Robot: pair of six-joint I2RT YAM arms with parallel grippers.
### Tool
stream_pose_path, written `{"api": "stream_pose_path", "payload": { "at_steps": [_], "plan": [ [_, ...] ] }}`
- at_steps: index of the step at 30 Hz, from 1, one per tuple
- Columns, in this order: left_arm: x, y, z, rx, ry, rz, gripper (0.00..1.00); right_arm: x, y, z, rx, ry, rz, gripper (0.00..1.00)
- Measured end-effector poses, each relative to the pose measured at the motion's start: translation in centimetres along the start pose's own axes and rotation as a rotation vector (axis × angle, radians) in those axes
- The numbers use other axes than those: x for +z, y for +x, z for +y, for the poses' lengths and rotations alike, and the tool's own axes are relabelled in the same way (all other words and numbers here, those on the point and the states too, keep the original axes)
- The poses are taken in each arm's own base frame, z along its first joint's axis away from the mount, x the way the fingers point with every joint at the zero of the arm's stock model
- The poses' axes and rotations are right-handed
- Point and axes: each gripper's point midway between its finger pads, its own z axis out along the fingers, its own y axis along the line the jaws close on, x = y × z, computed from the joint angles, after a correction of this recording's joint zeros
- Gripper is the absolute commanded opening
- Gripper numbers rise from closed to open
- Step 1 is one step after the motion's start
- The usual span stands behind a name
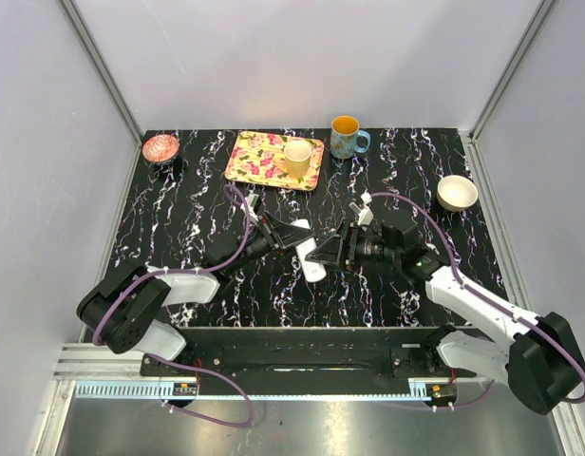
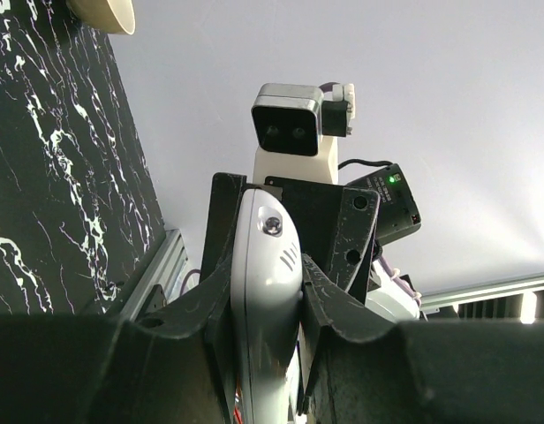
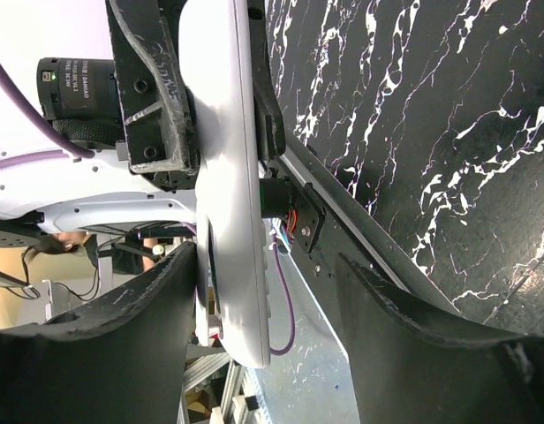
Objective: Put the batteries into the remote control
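Remote control (image 1: pixel 310 258) sits mid-worktop (image 1: pixel 179 209), clamped tight in my left end effector (image 2: pixel 265 300). My right end effector (image 3: pixel 265 265) straddles its other end, jaws partly apart, with one finger (image 3: pixel 148 318) touching it.

The tabletop (image 1: pixel 179 218) was a black sheet veined in white, marble-like, with a low sheen. At centre, the remote control (image 1: pixel 310 258) was smooth white plastic, glossy enough to carry highlights, with one small bright metal screw (image 2: pixel 272 224). The fingers (image 2: pixel 343 314) of the left gripper (image 2: pixel 265 296) and the fingers (image 3: pixel 122 344) of the right gripper (image 3: pixel 263 283) were matt black plastic, scuffed at the edges. The arm shells (image 1: pixel 473 304) were smooth white and black plastic. The cables (image 1: pixel 237 249) wore a purple, rubbery-looking sheath. At twelve o'clock lay a tray (image 1: pixel 243 157) with a printed floral face. The yellow cup (image 1: pixel 296 157) and blue mug (image 1: pixel 348 141) looked glazed. At two o'clock, the white bowl (image 1: pixel 457 193) looked smooth and glossy. At ten o'clock, the pink bowl (image 1: pixel 160 148) was shiny. The frame rails (image 1: pixel 103 81) were pale metal.
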Motion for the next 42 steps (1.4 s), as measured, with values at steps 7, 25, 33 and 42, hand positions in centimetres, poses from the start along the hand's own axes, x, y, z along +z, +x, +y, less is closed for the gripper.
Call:
{"api": "stream_pose_path", "payload": {
  "at_steps": [7, 25, 33, 42],
  "plan": [
    [-0.1, 0.0, -0.1, 0.001, 0.002, 0.000, 0.00, 0.1, -0.1, 0.3, 0.017, -0.030, 0.010, 0.58],
    [0.0, 0.5, -0.2, -0.001, 0.004, 0.015, 0.00, 0.5, 0.0, 0.3, 0.028, -0.056, 0.040, 0.58],
    [-0.1, 0.9, -0.2, -0.004, 0.005, 0.029, 0.00, 0.3, 0.1, 0.3, 0.034, -0.065, 0.056, 0.55],
    [-0.2, 1.4, -0.1, -0.019, 0.001, 0.060, 0.00, 0.4, 0.2, 0.1, 0.048, -0.068, 0.074, 0.63]
  ]
}}
